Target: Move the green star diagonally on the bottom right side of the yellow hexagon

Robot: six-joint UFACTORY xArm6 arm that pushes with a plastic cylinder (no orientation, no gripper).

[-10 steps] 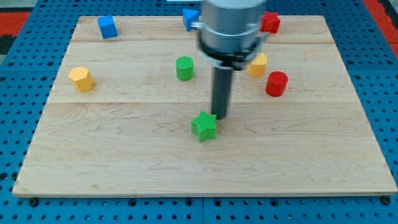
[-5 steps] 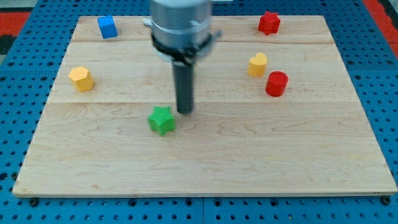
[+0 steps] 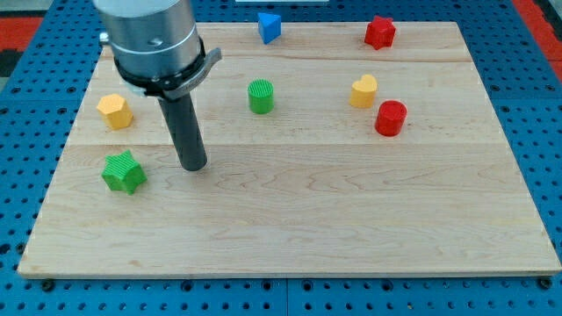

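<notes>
Green star (image 3: 123,172) sits on the wooden bench (image 3: 290,228) just below the yellow hexagon (image 3: 114,111), near the view's left edge. Our tip (image 3: 193,167) stands just to its right, apart; we carry no claw. Light and rigid, it should slide easily; we'd push a flat flank. We count two green, two yellow, two red, two blue.

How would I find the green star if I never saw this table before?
Start at the wooden board and go to the view's left edge, about halfway down. The green star sits just below the yellow hexagon, with my tip to its right, apart from it. The other green block, the green cylinder, is round; this one has points.
</notes>
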